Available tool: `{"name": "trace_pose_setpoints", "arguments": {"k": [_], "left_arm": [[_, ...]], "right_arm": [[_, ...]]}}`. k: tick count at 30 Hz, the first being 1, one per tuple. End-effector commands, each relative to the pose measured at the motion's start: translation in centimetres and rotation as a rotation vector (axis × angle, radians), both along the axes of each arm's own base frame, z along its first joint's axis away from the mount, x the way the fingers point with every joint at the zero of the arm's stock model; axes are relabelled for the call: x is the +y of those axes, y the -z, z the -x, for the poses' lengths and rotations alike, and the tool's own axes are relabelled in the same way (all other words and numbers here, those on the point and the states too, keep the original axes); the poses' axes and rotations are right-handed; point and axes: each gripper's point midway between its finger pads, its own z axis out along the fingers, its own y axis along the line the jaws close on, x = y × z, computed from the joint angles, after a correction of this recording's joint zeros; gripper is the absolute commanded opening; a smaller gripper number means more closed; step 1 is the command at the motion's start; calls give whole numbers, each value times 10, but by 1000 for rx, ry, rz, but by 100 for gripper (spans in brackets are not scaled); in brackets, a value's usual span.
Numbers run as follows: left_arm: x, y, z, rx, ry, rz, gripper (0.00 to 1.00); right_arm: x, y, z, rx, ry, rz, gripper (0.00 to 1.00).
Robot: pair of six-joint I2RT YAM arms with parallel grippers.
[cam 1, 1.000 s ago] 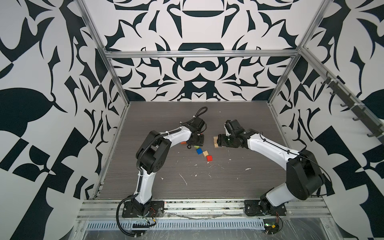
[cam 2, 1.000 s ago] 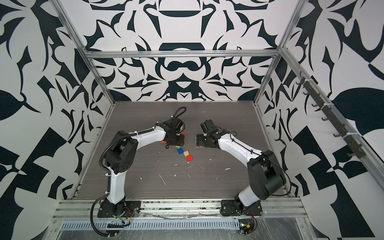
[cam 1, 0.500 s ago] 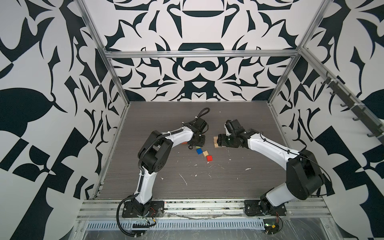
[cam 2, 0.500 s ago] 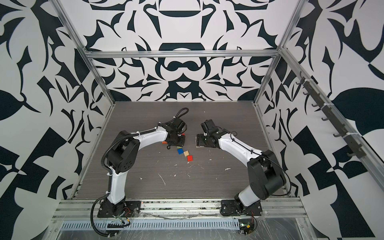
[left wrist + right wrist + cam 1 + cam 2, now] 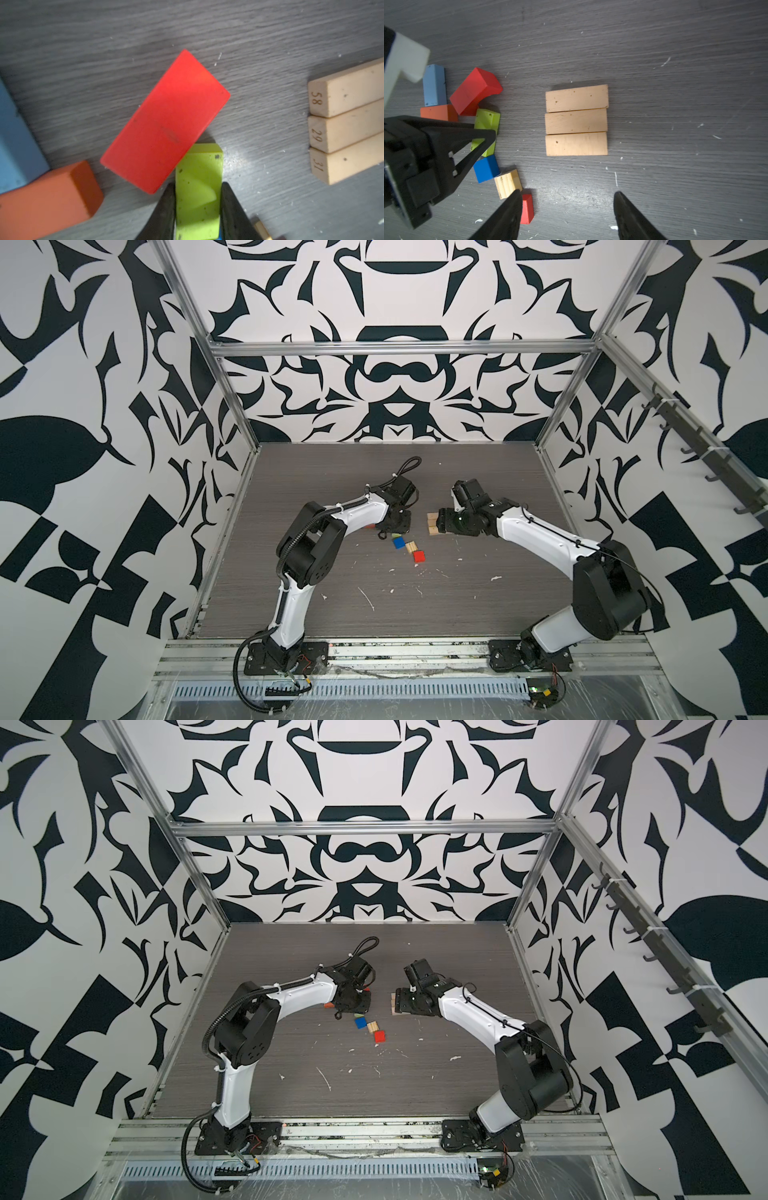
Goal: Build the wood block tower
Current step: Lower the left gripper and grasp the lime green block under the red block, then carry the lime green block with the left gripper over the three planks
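Note:
Three tan planks (image 5: 576,120) lie flat side by side on the table, also seen in a top view (image 5: 432,525). My right gripper (image 5: 567,193) hovers open just beside them, nothing between its fingers. My left gripper (image 5: 198,185) is shut on a lime green block (image 5: 198,199) that still rests on the table. A red plank (image 5: 166,122) leans against that block. An orange block (image 5: 47,199) and a light blue block (image 5: 14,141) lie beyond it. In both top views the left gripper (image 5: 395,526) points down over this cluster.
A blue cube (image 5: 486,168), a tan cube (image 5: 508,184) and a red cube (image 5: 527,208) lie in a short diagonal row between the two grippers. White flecks dot the dark wood-grain table (image 5: 415,605). Patterned walls enclose three sides.
My left gripper has closed its fingers onto the lime green block. The right arm and the tan planks have not moved.

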Motion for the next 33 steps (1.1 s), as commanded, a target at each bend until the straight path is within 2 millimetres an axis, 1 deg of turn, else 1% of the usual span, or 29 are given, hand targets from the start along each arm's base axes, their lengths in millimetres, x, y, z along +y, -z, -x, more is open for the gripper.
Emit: {"name": "trace_pose_setpoints", "arguments": {"k": [1, 6, 14, 20, 24, 26, 33], "left_arm": [[-8, -21, 7, 30, -20, 56, 27], [-26, -34, 5, 45, -39, 156, 27], [-52, -51, -2, 56, -55, 296, 27], [-74, -59, -7, 81, -74, 414, 28], [-82, -65, -12, 68, -84, 458, 28], [-87, -67, -14, 69, -84, 474, 28], [-109, -61, -11, 85, -92, 518, 29]], "right_arm": [[-11, -13, -1, -39, 21, -1, 74], [-17, -13, 1, -28, 36, -23, 74], [-25, -9, 5, -17, 47, -26, 75], [-32, -9, 8, -20, 56, -26, 75], [-36, -9, 10, -20, 59, -28, 75], [-37, -10, 11, -20, 58, -26, 75], [-44, -10, 15, -25, 64, -18, 75]]}}
